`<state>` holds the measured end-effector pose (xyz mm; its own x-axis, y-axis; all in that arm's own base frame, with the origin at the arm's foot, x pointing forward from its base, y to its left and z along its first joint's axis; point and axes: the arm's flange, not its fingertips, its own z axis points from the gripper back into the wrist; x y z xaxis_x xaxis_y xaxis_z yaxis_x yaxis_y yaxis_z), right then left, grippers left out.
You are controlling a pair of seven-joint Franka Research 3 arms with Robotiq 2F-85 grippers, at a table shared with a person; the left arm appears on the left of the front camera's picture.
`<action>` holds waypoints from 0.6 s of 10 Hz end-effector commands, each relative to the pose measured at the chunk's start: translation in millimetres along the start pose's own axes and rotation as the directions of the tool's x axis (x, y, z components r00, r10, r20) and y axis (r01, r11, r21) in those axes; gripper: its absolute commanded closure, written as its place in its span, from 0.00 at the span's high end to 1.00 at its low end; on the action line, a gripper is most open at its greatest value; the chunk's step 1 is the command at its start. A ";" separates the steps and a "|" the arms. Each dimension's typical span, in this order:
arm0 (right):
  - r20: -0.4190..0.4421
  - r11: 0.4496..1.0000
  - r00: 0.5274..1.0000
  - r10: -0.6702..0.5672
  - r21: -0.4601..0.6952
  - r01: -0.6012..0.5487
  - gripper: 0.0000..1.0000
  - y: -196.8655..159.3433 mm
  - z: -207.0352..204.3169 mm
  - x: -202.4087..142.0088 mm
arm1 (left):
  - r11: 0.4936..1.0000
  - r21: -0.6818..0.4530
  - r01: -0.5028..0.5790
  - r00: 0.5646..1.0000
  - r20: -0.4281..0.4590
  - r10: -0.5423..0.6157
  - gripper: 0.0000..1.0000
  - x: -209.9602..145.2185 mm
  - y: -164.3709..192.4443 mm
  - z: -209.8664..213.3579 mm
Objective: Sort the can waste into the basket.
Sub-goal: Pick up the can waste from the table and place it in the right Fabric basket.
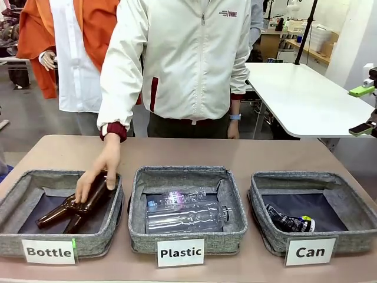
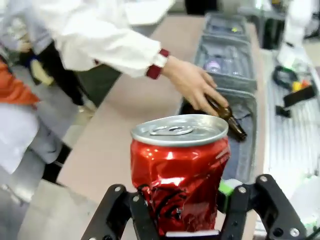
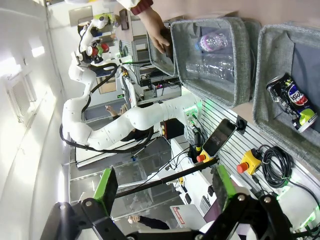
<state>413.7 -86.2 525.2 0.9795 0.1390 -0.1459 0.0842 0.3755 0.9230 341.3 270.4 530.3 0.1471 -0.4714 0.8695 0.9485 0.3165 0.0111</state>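
Carry step: left pincer [image 2: 182, 220] is clamped on the crushed red can [image 2: 179, 172], held upright between its fingers, well short of the Can basket [image 1: 353, 236] at the table's right end. Next move, I'd say: swing across, release over it beside the dark can [image 1: 288, 223]. Right pincer [image 3: 165, 200] gapes wide, holding nothing.

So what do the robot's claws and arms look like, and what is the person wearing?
The left gripper has black jointed metal links with small silver screws and a green pad. The right gripper is black too, with bright green pads on its fingers. The arm is smooth, white and rounded. The person wears a white zip jacket with dark red cuffs and a small chest logo.
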 end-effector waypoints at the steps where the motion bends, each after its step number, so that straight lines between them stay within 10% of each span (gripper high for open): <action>1: -0.015 1.000 1.000 0.016 -0.007 -0.016 1.00 0.2 2.5 -1.4 | 0.994 0.084 -0.066 0.994 0.091 0.058 0.00 -14.6 2.1 13.2; 6: -0.015 1.000 1.000 0.016 -0.007 -0.016 1.00 0.2 2.5 -1.4 | 0.971 0.137 -0.198 0.964 0.207 0.168 0.00 1.7 -17.6 -32.4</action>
<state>413.8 -86.1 525.3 0.9795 0.1394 -0.1456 0.0838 0.3757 0.9229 333.0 268.6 509.6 0.2381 -0.2453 0.9397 0.8710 0.4821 -0.0948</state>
